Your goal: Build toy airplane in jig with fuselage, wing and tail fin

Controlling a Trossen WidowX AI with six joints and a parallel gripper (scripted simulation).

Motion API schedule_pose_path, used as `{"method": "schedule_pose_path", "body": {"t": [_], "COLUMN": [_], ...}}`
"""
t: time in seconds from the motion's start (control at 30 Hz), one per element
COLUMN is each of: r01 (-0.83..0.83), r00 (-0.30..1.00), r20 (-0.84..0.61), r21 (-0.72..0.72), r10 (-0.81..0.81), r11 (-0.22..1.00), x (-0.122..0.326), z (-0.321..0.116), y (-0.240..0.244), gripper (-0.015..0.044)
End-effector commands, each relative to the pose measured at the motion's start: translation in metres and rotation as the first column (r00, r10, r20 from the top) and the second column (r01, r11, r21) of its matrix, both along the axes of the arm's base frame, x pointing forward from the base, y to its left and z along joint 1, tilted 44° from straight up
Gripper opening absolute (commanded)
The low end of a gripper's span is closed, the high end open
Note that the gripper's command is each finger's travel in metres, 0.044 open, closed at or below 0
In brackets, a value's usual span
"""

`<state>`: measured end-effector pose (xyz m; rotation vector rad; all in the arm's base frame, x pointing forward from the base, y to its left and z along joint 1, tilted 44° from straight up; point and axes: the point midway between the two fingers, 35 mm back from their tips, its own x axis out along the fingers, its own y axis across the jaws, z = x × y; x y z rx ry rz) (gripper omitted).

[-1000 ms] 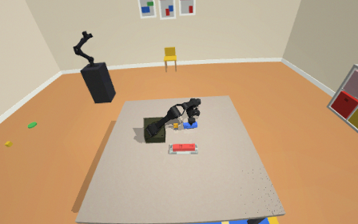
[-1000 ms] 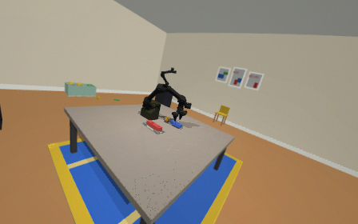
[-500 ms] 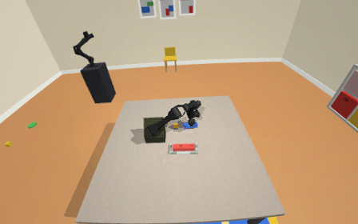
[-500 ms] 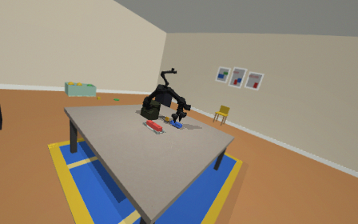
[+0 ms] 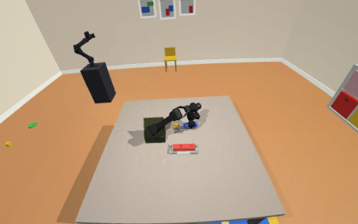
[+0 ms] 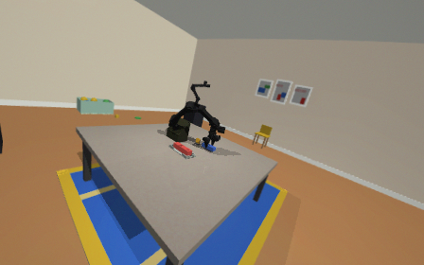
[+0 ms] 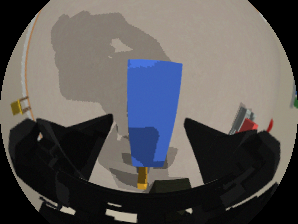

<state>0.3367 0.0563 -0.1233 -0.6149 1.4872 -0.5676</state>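
The red fuselage [image 5: 184, 147] [image 6: 183, 149] [image 7: 248, 126] lies in the pale grey cradle [image 5: 183, 153] [image 7: 241, 117], its sockets facing up. The blue wing [image 5: 186, 126] [image 6: 210, 148] [image 7: 154, 95] lies on the table behind the cradle in the top view. The small yellow tail fin [image 5: 176, 126] [image 6: 198, 141] [image 7: 142, 178] lies just beyond the wing's near end in the wrist view. My gripper [image 5: 192, 124] [image 6: 206, 144] [image 7: 149, 119] is open and empty, low over the wing, with one finger on each side of it. The wing's tab cannot be made out.
The arm's dark base block [image 5: 149, 138] [image 6: 176, 136] [image 7: 171, 186] stands on the table [image 5: 180, 188] [image 6: 189, 203], left of the tail fin in the top view. Another black arm on a pedestal [image 5: 98, 84] stands off the table at the back left.
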Motion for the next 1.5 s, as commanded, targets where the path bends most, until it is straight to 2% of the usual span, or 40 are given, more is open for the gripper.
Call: {"method": "schedule_pose_path", "body": {"t": [0.0,0.3,0.57,0.77,1.47], "r01": [-0.002,-0.002,-0.002,-0.004,-0.006], "r00": [1.000,1.000,1.000,1.000,1.000], "r20": [-0.013,-0.013,-0.013,-0.015,-0.015], "r21": [-0.010,-0.010,-0.010,-0.008,-0.002], "r10": [0.001,0.001,0.001,0.004,0.006], "r11": [1.000,1.000,1.000,1.000,1.000], "x": [-0.003,-0.003,-0.003,-0.003,0.001], "z": [-0.005,-0.005,-0.005,0.001,0.045], "y": [-0.007,-0.007,-0.007,0.000,0.046], "gripper": [0.0440,0.0204,0.0150,0.0000,0.0000]}}
